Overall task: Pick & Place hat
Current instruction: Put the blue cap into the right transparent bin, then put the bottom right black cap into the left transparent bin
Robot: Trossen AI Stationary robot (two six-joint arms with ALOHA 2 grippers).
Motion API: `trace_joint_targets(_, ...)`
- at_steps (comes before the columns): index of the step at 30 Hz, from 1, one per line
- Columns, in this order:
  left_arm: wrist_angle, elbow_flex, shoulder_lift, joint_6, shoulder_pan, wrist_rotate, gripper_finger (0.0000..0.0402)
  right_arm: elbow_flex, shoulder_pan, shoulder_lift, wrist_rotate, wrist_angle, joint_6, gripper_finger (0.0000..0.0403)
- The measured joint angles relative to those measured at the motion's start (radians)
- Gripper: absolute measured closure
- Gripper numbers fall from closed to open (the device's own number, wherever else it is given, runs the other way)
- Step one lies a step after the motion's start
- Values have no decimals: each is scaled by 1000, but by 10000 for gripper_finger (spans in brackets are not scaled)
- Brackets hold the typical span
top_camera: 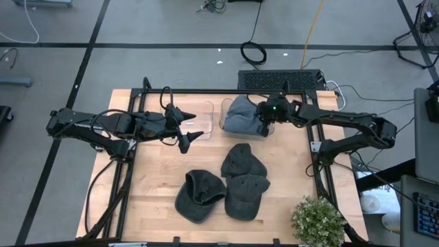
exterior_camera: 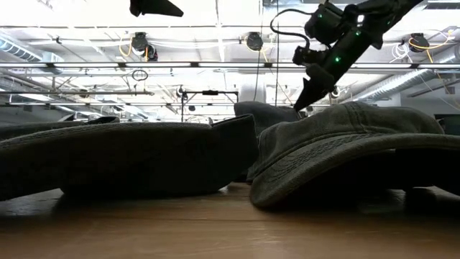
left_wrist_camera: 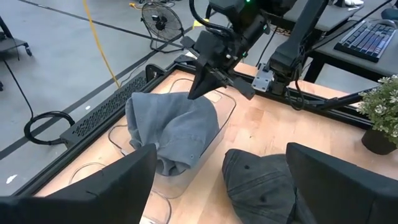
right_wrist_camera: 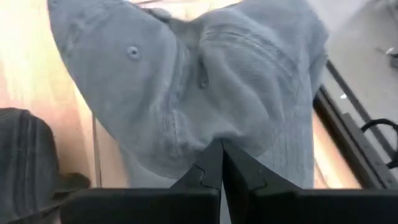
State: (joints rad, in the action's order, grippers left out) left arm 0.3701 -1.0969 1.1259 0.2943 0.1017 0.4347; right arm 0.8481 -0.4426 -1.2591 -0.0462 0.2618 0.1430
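Already one grey hat (top_camera: 241, 115) sits in the clear bin (top_camera: 224, 125); right gripper (top_camera: 265, 127) fingers together above it, left gripper (top_camera: 193, 126) fingers apart beside the bin, three dark hats (top_camera: 226, 186) left on the desk (top_camera: 154, 178).

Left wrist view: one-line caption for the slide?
Right gripper, fingers shut, at the grey hat in the clear bin; dark hats beside.

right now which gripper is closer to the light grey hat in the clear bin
Right. The right gripper is shut right at the grey hat in the clear bin; the left gripper hangs open off to its side, beside the bin.
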Motion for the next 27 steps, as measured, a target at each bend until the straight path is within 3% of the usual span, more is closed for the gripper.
trace_joint_targets(9, 0, 0, 0, -2, 0, 0, 43, 2, -53, -206, 30, 56, -26, 403)
trace_joint_targets(13, 1, 0, 0, -3, 0, 0, 35, 0, -54, -236, 23, 34, -34, 403)
trace_joint_targets(27, 2, 0, 0, -3, 0, 0, 43, -9, -45, 105, 54, 90, -119, 403)
